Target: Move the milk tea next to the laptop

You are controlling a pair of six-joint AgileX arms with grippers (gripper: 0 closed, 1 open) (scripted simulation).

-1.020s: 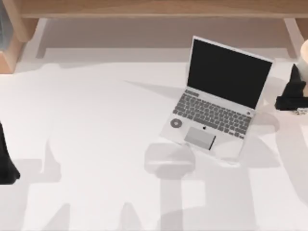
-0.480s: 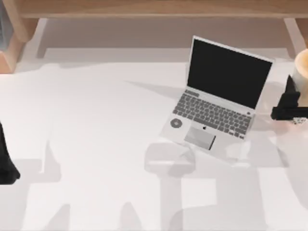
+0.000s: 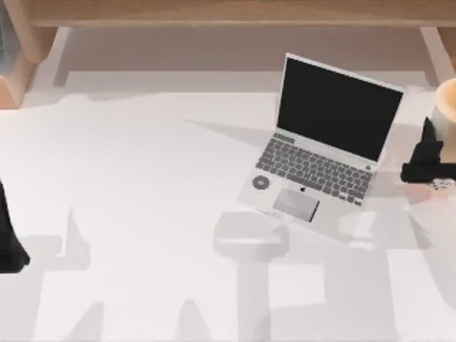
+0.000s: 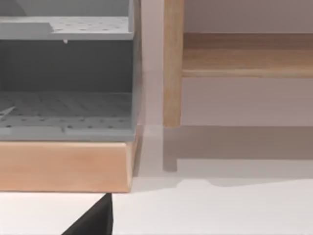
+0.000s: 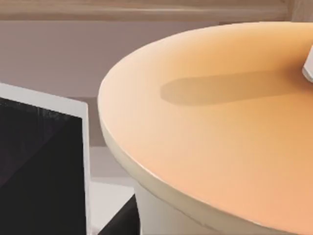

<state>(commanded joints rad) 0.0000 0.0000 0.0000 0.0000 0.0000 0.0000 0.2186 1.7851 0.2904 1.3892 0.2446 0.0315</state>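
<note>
Counter [image 3: 142,214]: white, flat top, crossed by soft grey shadows in broad patches.
Wooden frame [image 3: 228,13]: pale timber rail along the far edge of the counter, with upright posts [image 4: 172,63] at either end.
Back wall [image 4: 244,14]: plain, pale pinkish-grey, behind the rail.
Grey organiser [image 4: 66,73]: perforated shelves, one above another, seated on a light wooden base [image 4: 66,166] at the counter's far left corner.
Light: even and diffuse, from above.

The milk tea [image 3: 447,107] — tan-topped, whitish-sided — stands upright right of the open silver laptop [image 3: 320,146], apart.
</note>
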